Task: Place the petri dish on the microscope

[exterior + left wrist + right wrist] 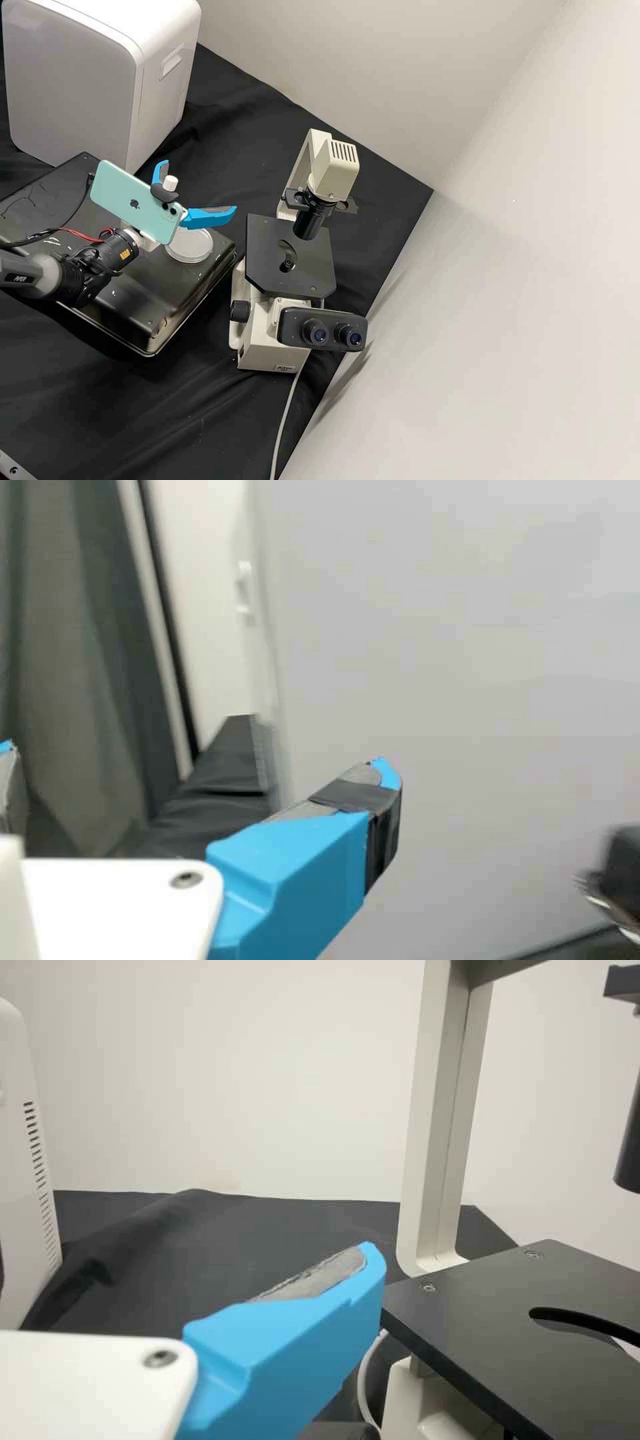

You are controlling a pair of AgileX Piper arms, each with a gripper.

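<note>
A clear round petri dish [190, 245] lies on the far-right corner of a flat black case [133, 293]. Right of it stands the beige microscope [267, 333] with its black stage [313, 267] bare. My right gripper [200, 186] hangs open just above the dish, one blue finger over the dish's far rim, nothing between the fingers. The right wrist view looks past a blue finger [300, 1330] to the stage [500, 1350] and the microscope's upright column [440, 1110]. My left gripper [195, 762] is open and faces a big white appliance.
A big white appliance [93, 73] stands at the back left, close behind the case. A pale wall [520, 267] runs along the bench's right edge beside the microscope. A grey cable [283, 413] trails from the microscope toward the front. Black cloth [133, 413] covers the bench.
</note>
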